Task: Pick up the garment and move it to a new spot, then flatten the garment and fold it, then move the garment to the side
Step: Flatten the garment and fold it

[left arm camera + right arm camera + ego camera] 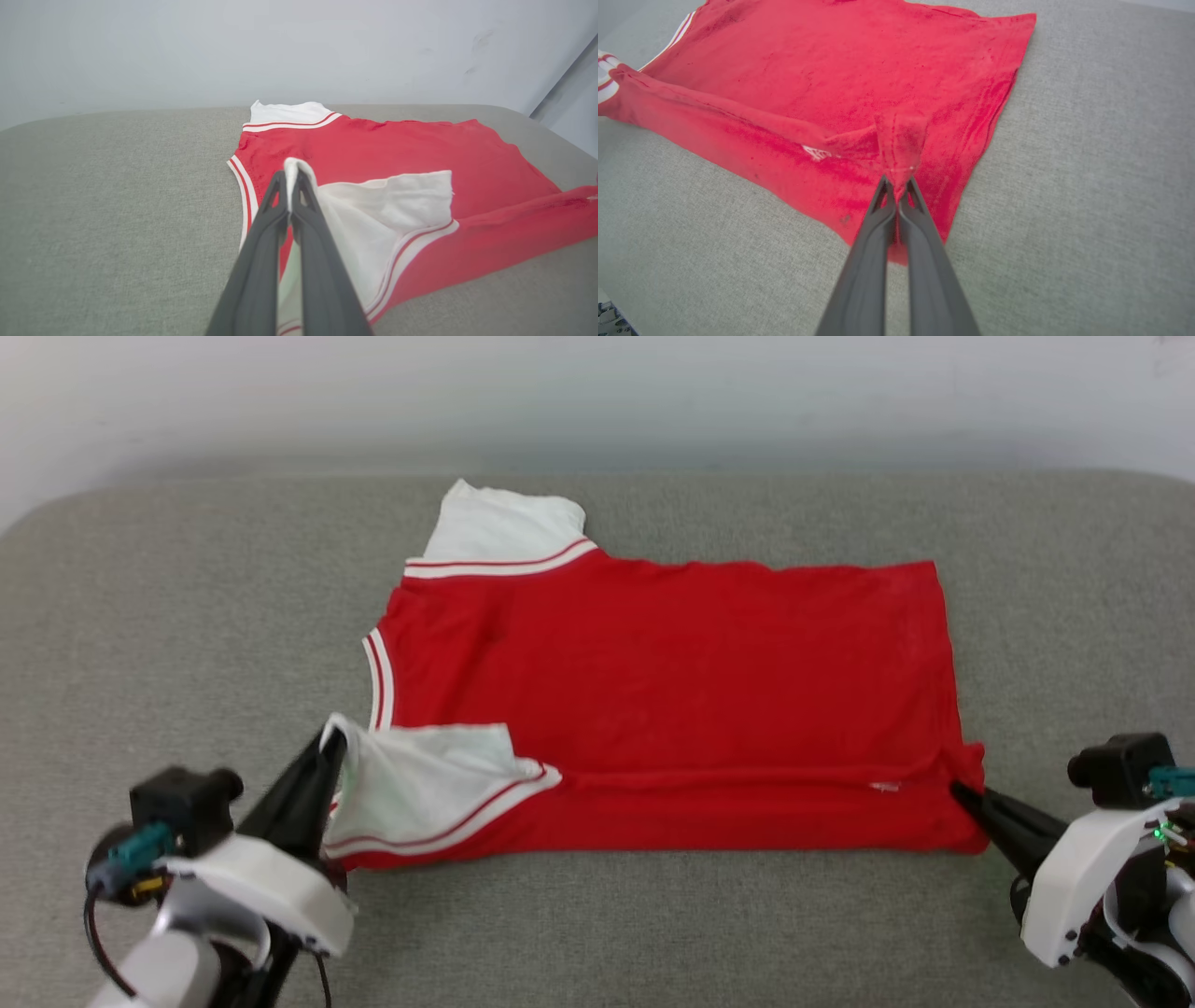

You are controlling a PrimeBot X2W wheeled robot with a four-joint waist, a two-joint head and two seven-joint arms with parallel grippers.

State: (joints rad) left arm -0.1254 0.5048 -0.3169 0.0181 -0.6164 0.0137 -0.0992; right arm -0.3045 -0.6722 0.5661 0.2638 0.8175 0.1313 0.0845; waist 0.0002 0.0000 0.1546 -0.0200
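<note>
The garment is a red jersey lying sideways on the grey cushioned surface, plain red side up, collar to the left and hem to the right. One white sleeve sticks out at the far edge; the near sleeve is turned in over the red body. My left gripper is shut on the tip of that near sleeve and holds it slightly raised. At the near right corner of the hem, my right gripper is shut on a pinch of red cloth. The near long edge is folded over in a band.
The grey cushioned surface stretches wide on all sides of the garment, with rounded far corners. A pale wall stands right behind it.
</note>
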